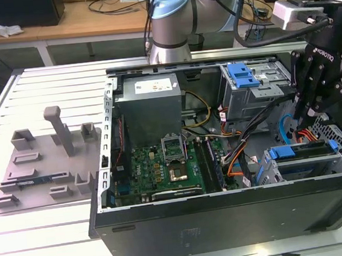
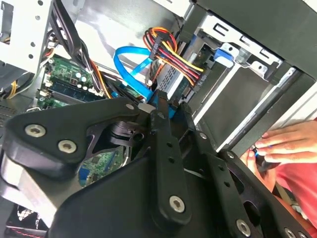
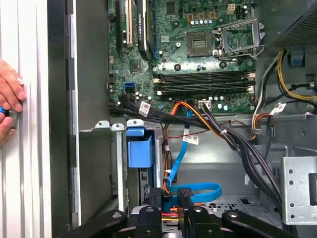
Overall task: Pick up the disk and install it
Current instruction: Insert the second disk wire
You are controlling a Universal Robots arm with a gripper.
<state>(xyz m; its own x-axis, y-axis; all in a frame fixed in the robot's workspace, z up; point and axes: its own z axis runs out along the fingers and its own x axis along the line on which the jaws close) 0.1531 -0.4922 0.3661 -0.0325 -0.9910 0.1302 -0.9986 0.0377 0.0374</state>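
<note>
The disk [image 1: 300, 159] lies flat in the drive cage at the lower right of the open computer case, with a blue rail along its top edge. In the second wrist view the disk [image 2: 171, 82] shows as a silver slab with a blue-striped label, and red, yellow and orange wires run across its end. My black gripper [image 1: 303, 120] hangs just above the cage's inner end, by the blue data cable [image 1: 286, 126]. The gripper [image 2: 172, 106] points at the disk's end, with something blue right at its tip. In the first wrist view the gripper [image 3: 168, 201] sits over a blue cable loop.
A person's hand [image 2: 280, 144] holds a small dark and blue thing beside the case, also seen as a hand [image 3: 9, 101] in the first wrist view. The motherboard [image 1: 162, 165], power supply [image 1: 150, 103] and cable bundles [image 3: 237, 144] crowd the case. A grey fixture plate [image 1: 44, 161] lies at the exterior view's left.
</note>
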